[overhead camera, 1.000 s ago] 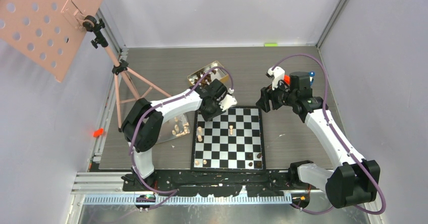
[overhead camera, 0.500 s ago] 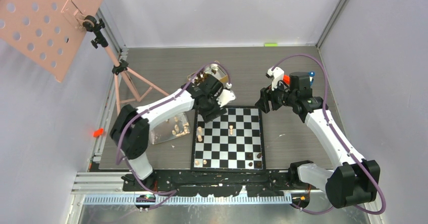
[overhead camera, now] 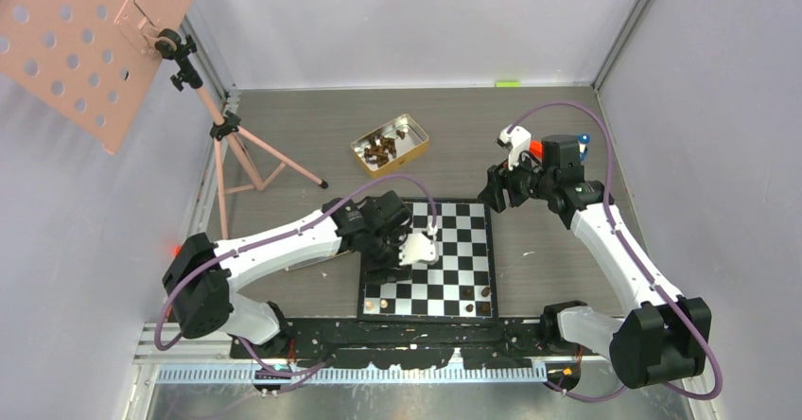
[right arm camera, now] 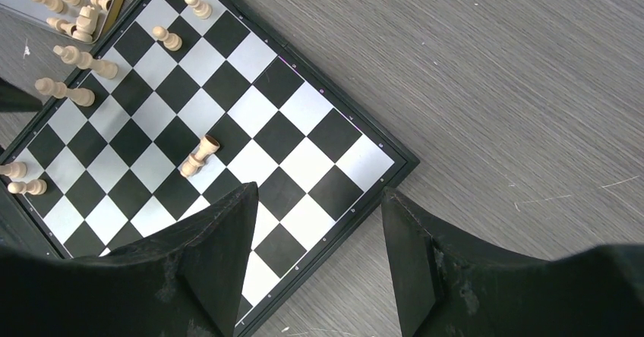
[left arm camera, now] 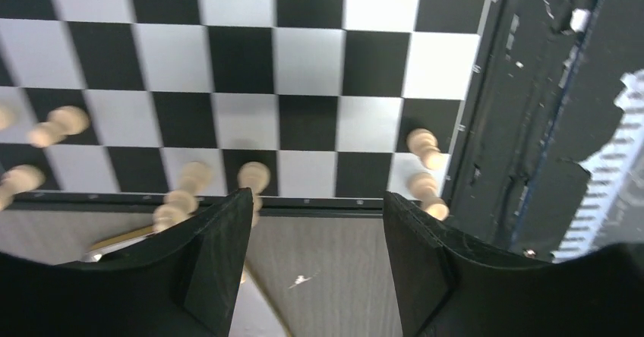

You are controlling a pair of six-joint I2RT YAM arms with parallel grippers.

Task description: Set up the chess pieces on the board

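Now that my left gripper (left arm camera: 315, 200) has swung from the far-left corner of the board (overhead camera: 463, 250) down to its near-left side, its fingers stand wide apart with nothing between them. So I judge that a piece was let go at that far corner. Some pale chess pieces (left arm camera: 254, 176) stand along the left edge of the board, and most squares are bare. My right gripper (right arm camera: 319, 193) hovers unchanged at the far-right corner, also wide and empty.

Gold tin (overhead camera: 399, 158), well apart from pink perforated panel (overhead camera: 85, 32) on tripod (overhead camera: 225, 127)
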